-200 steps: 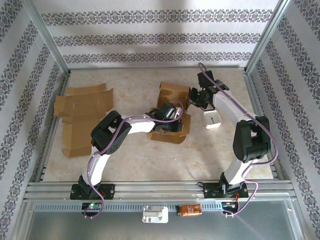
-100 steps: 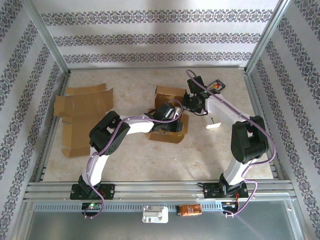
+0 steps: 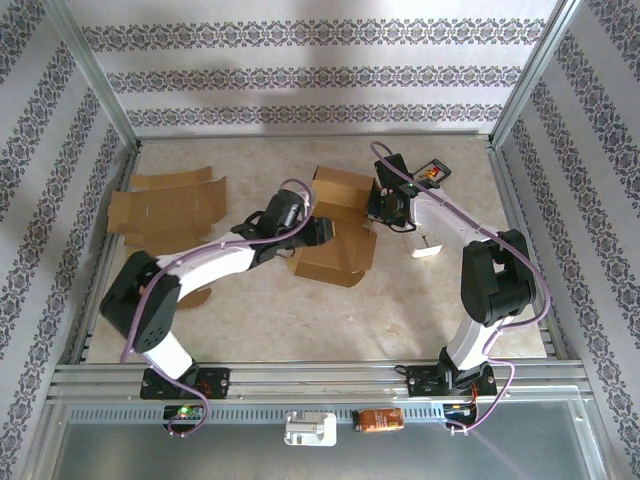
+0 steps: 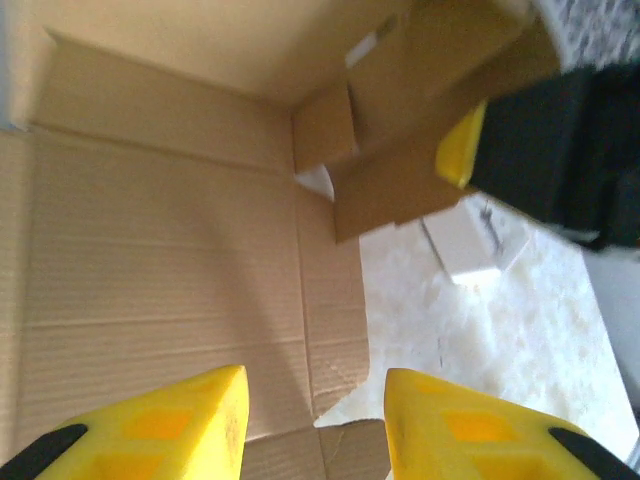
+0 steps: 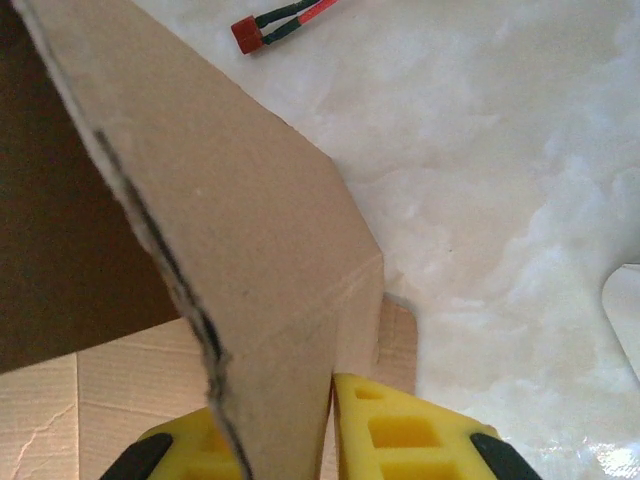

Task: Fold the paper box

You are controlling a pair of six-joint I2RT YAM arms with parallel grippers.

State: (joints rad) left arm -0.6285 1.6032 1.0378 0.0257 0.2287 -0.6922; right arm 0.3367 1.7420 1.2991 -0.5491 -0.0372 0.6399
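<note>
On the marbled table (image 3: 260,310), the box (image 3: 340,195) is sitting mid-frame in the top view. The right gripper (image 5: 300,425) is pinching its upright wall; the left gripper (image 4: 315,420) is hovering over it, jaws apart.

The box (image 3: 342,192) sits right of flat cardboard (image 3: 165,212)

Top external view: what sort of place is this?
Probably a robot test cell: an aluminium frame encloses the table, patterned wallpaper panels form its walls, and the right arm holds a paper box.
</note>
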